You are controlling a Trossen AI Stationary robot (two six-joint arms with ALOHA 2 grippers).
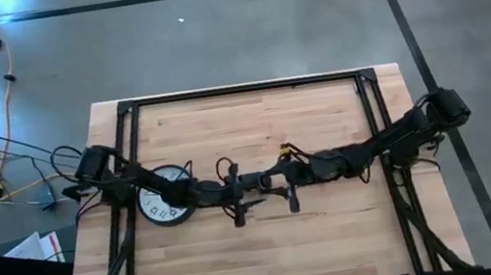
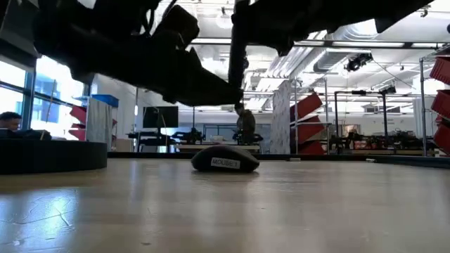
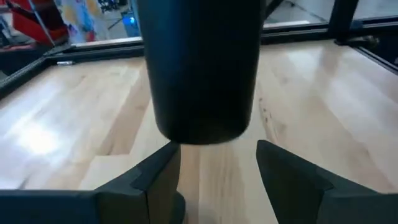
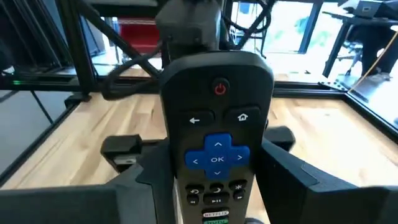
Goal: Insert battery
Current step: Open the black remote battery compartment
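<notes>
Behind your wooden table (image 1: 272,250) is a big bright workshop. Your right gripper (image 4: 214,186) is clamped on the black remote (image 4: 216,118), buttons facing its camera, held up over the table's middle, long way running up and down. Your left gripper (image 3: 217,168) has its fingers spread around the remote's lower end.

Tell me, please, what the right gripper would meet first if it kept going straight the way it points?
Probably the left gripper: the right gripper holds a remote in front of it, close across the table, though depth is unclear.
</notes>
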